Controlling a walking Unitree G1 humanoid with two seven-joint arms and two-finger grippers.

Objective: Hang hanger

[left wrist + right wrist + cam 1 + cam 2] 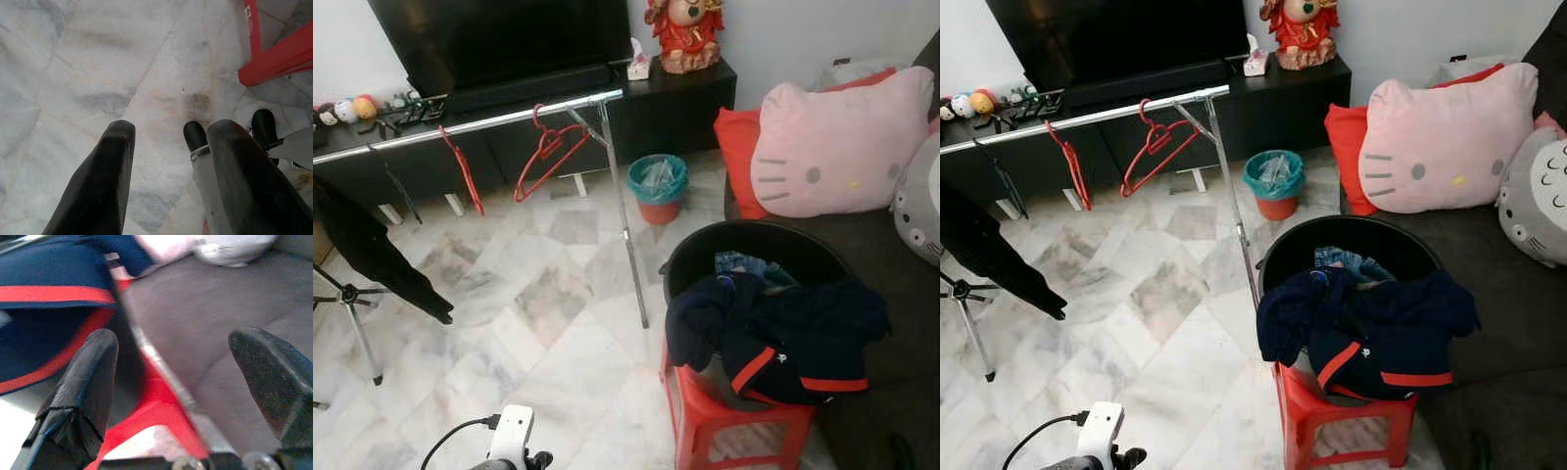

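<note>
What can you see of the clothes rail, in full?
The clothes rail is a silver metal bar running in front of the black TV cabinet, held up by a thin metal leg on the marble floor. Red hangers and one black hanger hang from it, bare. A dark garment hangs at its left end.

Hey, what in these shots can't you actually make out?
- Laundry basket contents: eye views, covered by the navy jacket.
- Small items on the TV cabinet: eye views, too small.
- Dark garment on the rail: cut off by the edge.
- Sofa: right wrist view, blurred.
</note>
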